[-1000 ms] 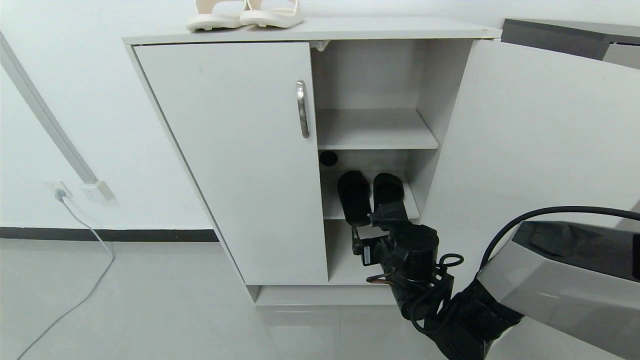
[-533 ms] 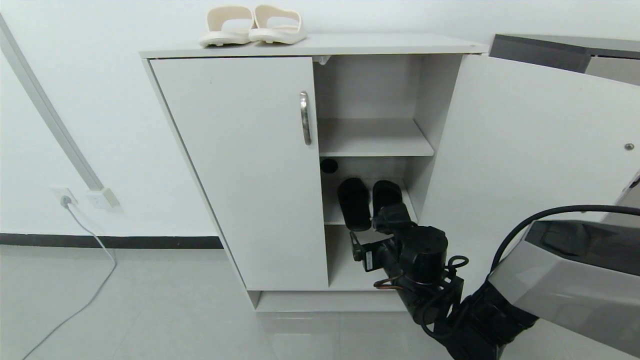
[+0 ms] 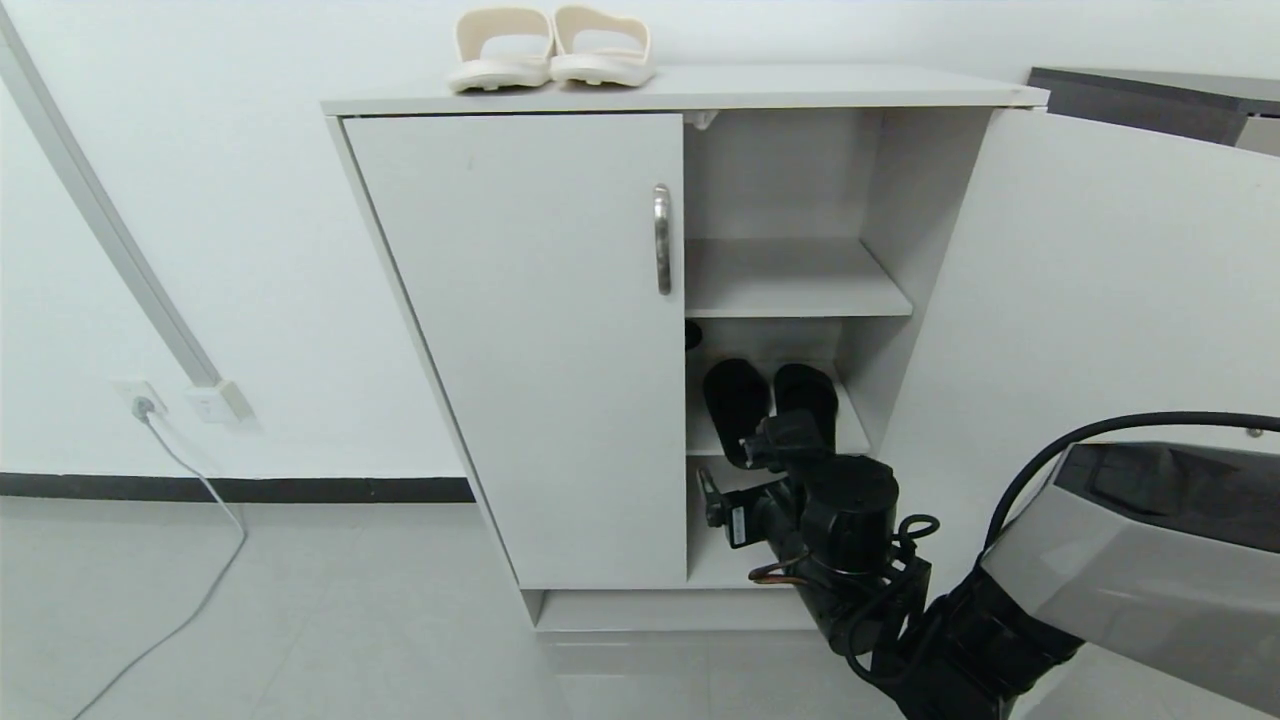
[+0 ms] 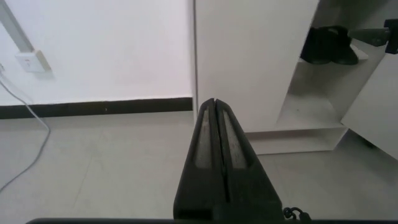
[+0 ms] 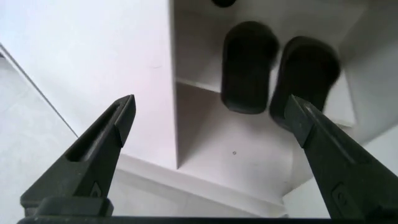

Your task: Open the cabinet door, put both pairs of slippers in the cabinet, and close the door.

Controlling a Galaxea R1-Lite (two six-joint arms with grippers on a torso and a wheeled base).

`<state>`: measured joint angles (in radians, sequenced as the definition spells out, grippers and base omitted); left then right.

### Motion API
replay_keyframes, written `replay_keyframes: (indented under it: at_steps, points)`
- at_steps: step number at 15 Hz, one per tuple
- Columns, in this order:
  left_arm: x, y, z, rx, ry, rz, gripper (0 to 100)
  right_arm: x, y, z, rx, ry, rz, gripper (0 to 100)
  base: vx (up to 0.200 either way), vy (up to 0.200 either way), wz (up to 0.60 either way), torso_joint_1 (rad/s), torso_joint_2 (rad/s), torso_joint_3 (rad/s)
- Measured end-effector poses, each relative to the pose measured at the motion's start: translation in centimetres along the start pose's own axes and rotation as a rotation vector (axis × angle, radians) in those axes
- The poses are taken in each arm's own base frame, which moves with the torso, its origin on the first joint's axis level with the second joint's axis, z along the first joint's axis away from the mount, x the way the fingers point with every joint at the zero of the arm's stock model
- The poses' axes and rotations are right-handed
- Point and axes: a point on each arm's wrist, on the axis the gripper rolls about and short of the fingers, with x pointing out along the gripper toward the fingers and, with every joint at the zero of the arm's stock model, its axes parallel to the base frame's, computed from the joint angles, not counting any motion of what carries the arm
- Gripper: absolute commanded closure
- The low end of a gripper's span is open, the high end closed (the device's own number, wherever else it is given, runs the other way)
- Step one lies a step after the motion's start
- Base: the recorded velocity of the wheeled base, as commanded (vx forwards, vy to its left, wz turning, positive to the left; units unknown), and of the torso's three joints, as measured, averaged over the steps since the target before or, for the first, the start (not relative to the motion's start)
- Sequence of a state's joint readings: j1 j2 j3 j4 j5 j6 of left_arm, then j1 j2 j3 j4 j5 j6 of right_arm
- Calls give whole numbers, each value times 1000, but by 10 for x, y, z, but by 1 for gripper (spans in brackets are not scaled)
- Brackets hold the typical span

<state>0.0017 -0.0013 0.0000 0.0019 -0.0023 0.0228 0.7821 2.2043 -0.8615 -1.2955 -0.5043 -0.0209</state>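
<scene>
The left pincer (image 4: 214, 146), fingers pressed together and empty, hangs low over the floor (image 4: 93, 162) near the cabinet (image 3: 400, 105). The cream slippers (image 3: 552, 48) lie on the cabinet's top, not yet stowed, while the black slippers (image 3: 770, 405) already sit on its middle shelf (image 3: 852, 438). Just before them hovers the right pincer (image 5: 210, 106), spread wide and empty, and the right door (image 3: 1100, 280) stands open, so closing remains too.

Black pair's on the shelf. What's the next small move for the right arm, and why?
Probably back the right gripper away from the shelf: it is open and empty, the black slippers lie there, and the cream slippers sit on the cabinet top.
</scene>
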Motion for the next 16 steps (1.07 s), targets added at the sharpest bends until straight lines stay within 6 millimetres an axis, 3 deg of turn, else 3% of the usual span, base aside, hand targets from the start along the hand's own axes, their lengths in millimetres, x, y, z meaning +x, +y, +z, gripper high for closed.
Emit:
replay_keyframes:
  at_steps: [4, 16]
  points:
    - [0, 0, 0, 0, -1, -1, 100, 0, -2, -1, -6, 4, -3, 0, 0, 200, 0, 0, 4, 7]
    - [0, 0, 0, -1, 0, -2, 100, -1, -9, -9, -31, 12, 19, 0, 0, 0, 0, 0, 0, 0]
